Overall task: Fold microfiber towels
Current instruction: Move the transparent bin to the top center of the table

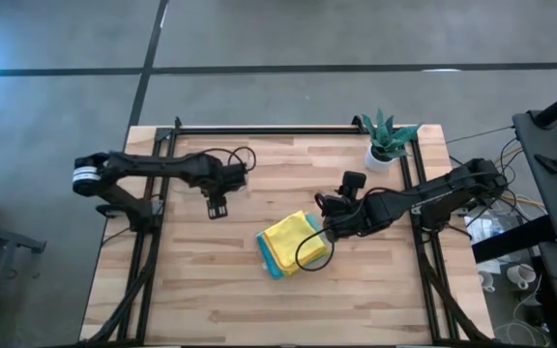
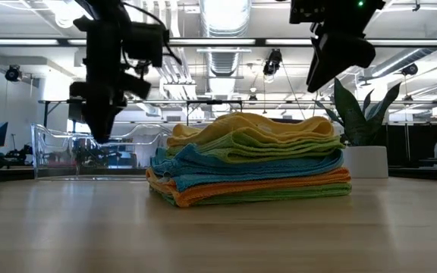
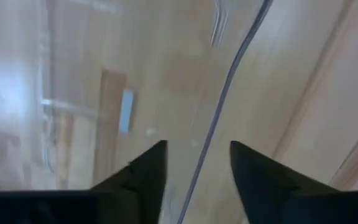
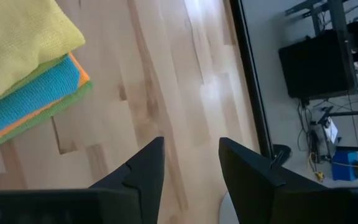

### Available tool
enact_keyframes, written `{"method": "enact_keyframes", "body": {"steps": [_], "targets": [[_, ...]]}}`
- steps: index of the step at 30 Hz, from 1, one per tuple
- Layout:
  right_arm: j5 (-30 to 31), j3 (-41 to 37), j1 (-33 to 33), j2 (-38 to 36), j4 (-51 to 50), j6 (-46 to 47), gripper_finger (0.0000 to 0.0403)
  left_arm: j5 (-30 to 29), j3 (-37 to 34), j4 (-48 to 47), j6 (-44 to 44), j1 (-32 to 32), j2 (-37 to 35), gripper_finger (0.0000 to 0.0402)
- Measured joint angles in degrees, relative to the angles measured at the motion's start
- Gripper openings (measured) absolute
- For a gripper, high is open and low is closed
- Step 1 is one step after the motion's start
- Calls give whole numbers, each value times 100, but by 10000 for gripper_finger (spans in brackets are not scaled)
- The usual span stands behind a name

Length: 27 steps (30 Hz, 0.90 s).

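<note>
Nearest in the low view: pale wooden table (image 2: 218, 235), smooth butcher-block strips. On it, near the middle, stack of microfiber towels (image 2: 250, 161), folded, soft and nubbly: yellow on top, then lime green, teal blue, orange, lime green at the bottom. Only yellow and a teal edge visible from above (image 1: 293, 242). Above and just right of the stack, right hand (image 4: 191, 163), dark fingers parted with a gap, holding nothing, off the cloth; layered towel edges in its wrist view. Left of the stack and well apart, left hand (image 3: 197, 163), fingers apart, empty, seemingly over the clear plastic tray (image 2: 89, 152), rim blurred there. Farther back, spiky potted plant (image 1: 387, 140) in a white pot, at the far right corner.
</note>
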Motion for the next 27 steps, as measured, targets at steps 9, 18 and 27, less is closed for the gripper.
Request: {"method": "enact_keyframes", "body": {"steps": [9, 18, 27], "targets": [[2, -106, 68, -4, 11, 22, 134, 287, 18, -274, 10, 48, 770, 9], [11, -108, 74, -311, 7, 14, 124, 295, 868, -69, 196, 50, 861, 1], [27, -84, 74, -737, 23, -11, 120, 273, 1873, 1318, 309, 48, 1082, 0]]}}
